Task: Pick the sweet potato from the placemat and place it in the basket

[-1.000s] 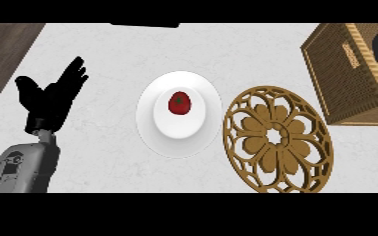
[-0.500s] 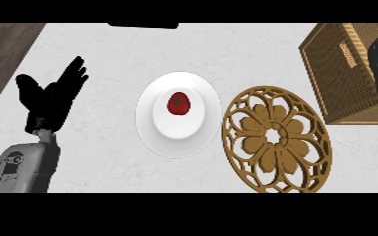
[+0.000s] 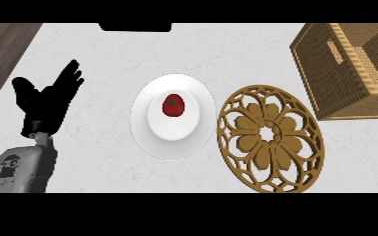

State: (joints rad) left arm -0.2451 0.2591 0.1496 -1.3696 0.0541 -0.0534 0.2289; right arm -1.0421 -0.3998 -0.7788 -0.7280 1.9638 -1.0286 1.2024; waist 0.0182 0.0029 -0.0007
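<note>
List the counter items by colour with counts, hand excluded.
White: 1, the plate
Red: 1, the round red item on that plate
Brown/tan: 2, the round openwork placemat and the basket
Black: 1, the item at the top edge
Total: 5

A pale, faintly marbled counter top is seen from above. 4 things are set directly on it. A white plate lies near the middle. Just beside it, to the right, a round golden-brown placemat with a cut-out flower pattern is laid flat. A woven basket is placed at the upper right, cut off by the view's edge, its lower corner close to the placemat's rim. A darker wooden strip is seen at the counter's upper left.
</note>
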